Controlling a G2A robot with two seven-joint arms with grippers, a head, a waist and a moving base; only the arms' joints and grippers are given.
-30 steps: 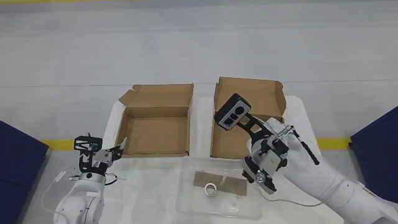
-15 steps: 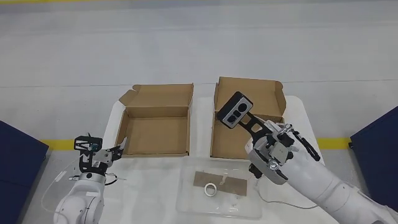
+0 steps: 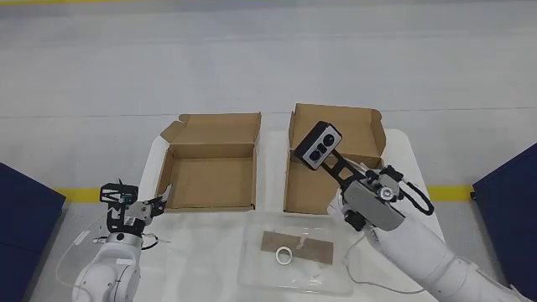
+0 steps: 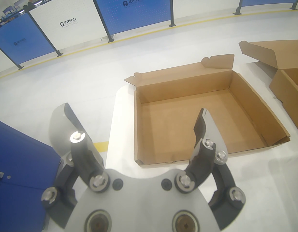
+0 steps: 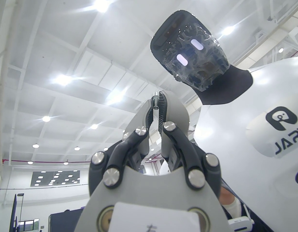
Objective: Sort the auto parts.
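Note:
My right gripper (image 5: 156, 102) points up, away from the table, and is shut on a small threaded metal bolt (image 5: 155, 98) at its fingertips. In the top view that arm's wrist (image 3: 377, 200) is over the table's right side, beside the right cardboard box (image 3: 302, 193). A metal ring (image 3: 284, 257) lies on a brown card (image 3: 295, 247) inside a clear plastic tray (image 3: 252, 277) at the table's front. My left gripper (image 4: 135, 112) stands open and holds nothing, near the front left corner of the left cardboard box (image 4: 178, 121), which has nothing in it.
Both boxes have their lids folded back; the left box (image 3: 210, 180) and the right one sit side by side behind the tray. The table's left edge (image 3: 151, 168) runs close to my left gripper (image 3: 159, 200). Blue partition panels (image 4: 129, 3) stand far behind.
The right wrist has turned and shifted a little to the right, away from the tray. The left arm has not moved.

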